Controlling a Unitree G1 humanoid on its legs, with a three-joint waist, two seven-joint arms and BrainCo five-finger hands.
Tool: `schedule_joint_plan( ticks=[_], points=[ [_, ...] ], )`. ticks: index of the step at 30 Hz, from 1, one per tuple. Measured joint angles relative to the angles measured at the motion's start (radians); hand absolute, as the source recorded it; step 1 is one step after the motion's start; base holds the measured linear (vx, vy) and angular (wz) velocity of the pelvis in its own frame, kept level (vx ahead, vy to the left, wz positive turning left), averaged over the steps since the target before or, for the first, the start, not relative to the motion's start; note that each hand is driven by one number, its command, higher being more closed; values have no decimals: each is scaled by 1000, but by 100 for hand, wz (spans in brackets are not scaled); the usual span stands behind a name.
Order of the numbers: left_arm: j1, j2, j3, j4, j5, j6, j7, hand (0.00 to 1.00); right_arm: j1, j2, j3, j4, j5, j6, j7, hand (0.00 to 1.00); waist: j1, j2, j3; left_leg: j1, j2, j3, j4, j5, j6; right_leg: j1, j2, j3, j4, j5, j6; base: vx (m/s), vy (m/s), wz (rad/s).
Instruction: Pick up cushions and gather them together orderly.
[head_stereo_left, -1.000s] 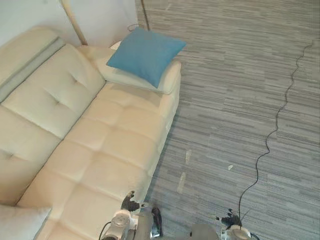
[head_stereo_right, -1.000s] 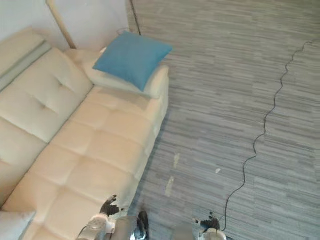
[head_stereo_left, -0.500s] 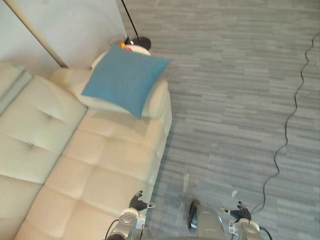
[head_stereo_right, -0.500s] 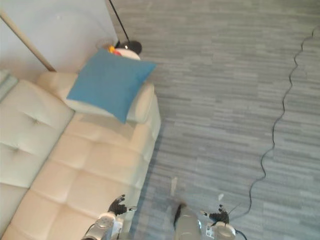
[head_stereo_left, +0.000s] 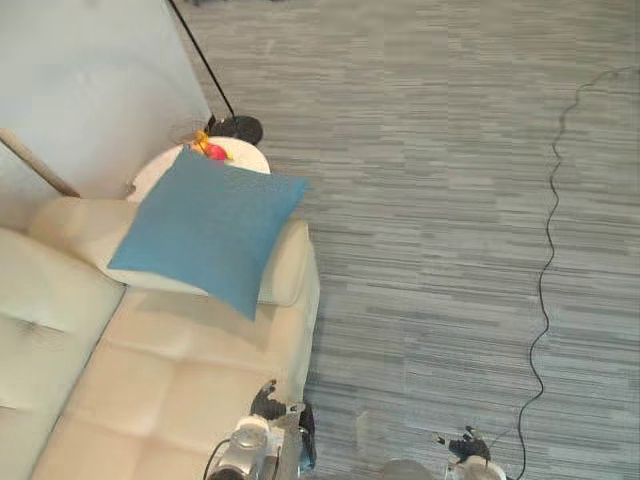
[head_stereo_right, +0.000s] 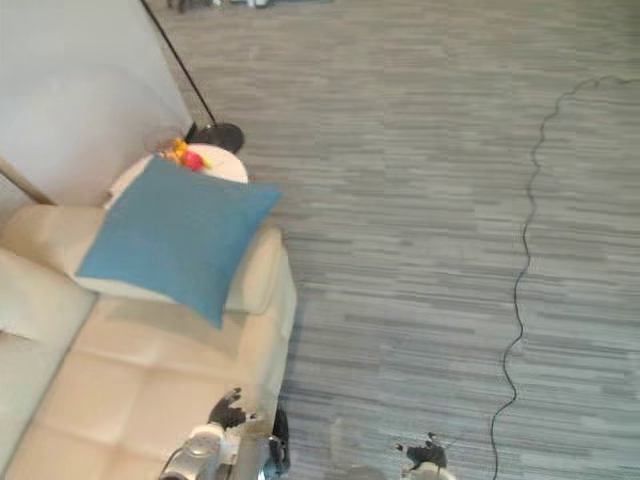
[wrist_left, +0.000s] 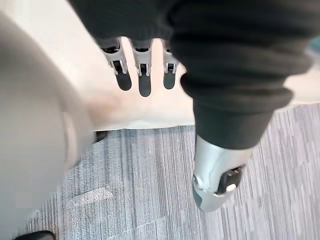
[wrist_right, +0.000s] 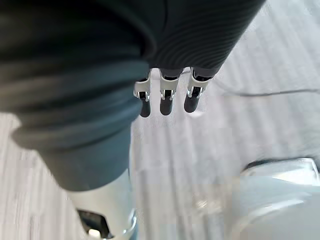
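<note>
A blue square cushion (head_stereo_left: 205, 228) leans on the cream sofa's armrest (head_stereo_left: 284, 268) at the sofa's far end, also in the right eye view (head_stereo_right: 173, 236). My left hand (head_stereo_left: 267, 403) hangs low beside the sofa's front corner, its fingers (wrist_left: 144, 76) straight and holding nothing. Over the grey floor at the bottom right hangs my right hand (head_stereo_left: 462, 445), its fingers (wrist_right: 167, 96) relaxed and empty. Both hands are far from the cushion.
The cream tufted sofa (head_stereo_left: 150, 400) fills the lower left. Behind its armrest stands a small round white table (head_stereo_left: 240, 155) with a red and yellow object (head_stereo_left: 209, 149) on it, next to a floor lamp's black base (head_stereo_left: 238, 128). Grey striped carpet (head_stereo_left: 440, 220) stretches to the right.
The camera has swung rightwards: the sofa and blue cushion slid down and left in the picture, and the round table and lamp base came into view. Both hands stayed low and empty.
</note>
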Motion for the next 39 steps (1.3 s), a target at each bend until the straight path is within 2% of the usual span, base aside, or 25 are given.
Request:
schedule_joint_plan(
  ticks=[2,3,5,6,7,8,9,10,14,15,16,17,18,19,23,25,27,30,31,32,33,34,36,37,39],
  points=[
    [9,18,-14,0,-4,9,2,0,-22,-2,4,-3,-22,-1,5,0,0,8,2,96,19,3,-52,1,-6,-53,-20,-50,108,-44,-29,376,-37,16],
    [14,29,-17,0,-18,10,6,0,-40,-15,8,-5,-26,-6,6,0,0,28,1,128,44,4,-62,-4,-16,-89,-31,-96,75,-61,-50,347,-121,15],
    [15,31,-16,0,-20,10,8,0,-61,-35,22,-7,-26,-15,6,0,1,54,-1,141,80,1,-57,-18,-39,-151,-31,-105,-39,-58,-49,230,-195,3],
    [18,30,-16,-1,-22,10,8,0,-70,-43,27,-9,-26,-15,6,0,0,62,-1,144,99,1,-43,-38,-68,-184,-31,-79,-179,-12,-44,202,-265,-5],
    [19,30,-16,-1,-22,10,8,0,-70,-43,30,-9,-26,-15,6,0,1,60,-2,143,100,0,-38,-43,-74,-184,-31,-67,-217,9,-43,196,-296,-1],
    [21,36,-14,1,-22,10,8,0,-67,-44,43,-7,-26,-15,7,0,-3,44,2,145,100,-9,-9,-69,-103,-188,-34,-28,-310,130,-39,173,-295,5],
    [32,2,-7,6,-22,10,7,0,-57,-61,40,-3,-26,-12,7,0,-5,84,-10,130,135,-38,15,-90,-120,-175,8,-50,-297,128,-60,191,-349,5],
    [42,-28,-7,5,-22,8,6,0,-46,-88,40,-5,-26,-12,6,0,-7,114,-29,131,160,-57,14,-103,-145,-191,36,-40,-243,90,-47,228,-398,5],
    [33,-54,8,7,-19,-3,4,0,-8,-101,40,-2,-25,-1,11,0,-15,113,-30,125,184,-120,73,-93,-187,-174,45,-75,-162,-9,-103,171,-340,44],
    [32,-55,16,4,-17,-11,5,0,4,-96,38,-1,-24,0,15,0,-18,110,-29,61,200,-153,187,-78,-193,-143,46,-119,-181,-17,-116,98,-267,75],
    [37,-54,22,9,-17,-7,5,0,18,-87,34,5,-21,0,18,0,-17,103,-24,17,220,-139,284,-42,-169,-88,48,-164,-211,-16,-121,91,-259,74],
    [39,-53,23,9,-17,-7,5,0,22,-85,33,7,-18,0,18,0,-16,100,-23,14,225,-128,295,-31,-159,-74,49,-173,-219,-15,-123,89,-243,74],
    [53,-48,23,0,-16,-10,3,0,38,-78,19,7,-7,0,18,0,-13,91,-30,15,243,-71,309,-1,-116,-20,56,-204,-262,-10,-130,65,-193,76],
    [55,-43,24,-1,-17,-10,3,0,48,-72,18,7,-5,-1,20,0,-9,85,-34,14,256,-26,299,21,-102,12,62,-225,-297,-6,-136,66,-165,78],
    [60,-42,23,-1,-16,-7,-6,0,47,-66,17,3,13,-3,21,0,-5,84,-34,17,265,85,212,35,-100,31,55,-272,-326,11,-134,44,-29,75],
    [55,-32,20,-1,-16,-5,-14,0,53,-66,-3,1,15,-3,21,0,-6,81,-33,20,253,211,108,66,-95,35,44,-291,-358,29,-116,0,102,108],
    [55,-23,20,-3,-16,-6,-14,0,49,-59,-1,1,14,-3,21,0,-1,84,-34,29,249,240,63,70,-93,46,51,-292,-391,35,-117,-11,101,56],
    [60,-3,32,-2,-17,-6,-16,0,43,-31,7,-2,13,-5,23,0,9,69,-35,70,218,235,0,62,-85,86,56,-287,-445,55,-107,-35,158,21],
    [64,0,54,-1,-17,-6,-19,0,43,-29,22,-2,12,-4,24,0,9,43,-28,81,180,235,12,22,-41,99,8,-287,-415,9,-61,-44,168,33],
    [71,2,58,-1,-17,-5,-19,0,61,-29,23,-2,12,-3,24,0,0,35,-34,87,152,234,37,-7,-21,111,-25,-290,-393,-21,-18,-44,168,32],
    [71,2,58,-1,-16,-5,-19,0,61,-29,23,-2,12,-3,24,0,-1,35,-34,87,152,234,37,-8,-20,111,-26,-290,-393,-22,-17,54,146,59],
    [75,7,56,1,-16,-5,-19,0,97,-41,23,-1,12,-3,27,0,-9,25,-44,90,114,188,54,-46,-33,119,-68,-268,-293,-9,27,92,127,48],
    [77,12,50,13,-16,-3,-19,0,107,-31,23,2,13,-1,28,0,-11,30,-47,104,98,156,41,-53,-23,38,-90,-198,-142,29,15,141,194,74],
    [77,18,51,14,-16,-3,-18,0,104,-29,22,-1,12,-3,27,0,-16,44,-56,99,102,134,36,-53,-24,22,-83,-189,-152,16,-3,123,161,64],
    [83,35,50,18,-16,1,-17,0,101,-28,41,0,12,-3,31,0,-14,44,-54,98,103,92,19,-53,-24,-8,-54,-161,-205,4,-3,127,61,50]
  ],
)
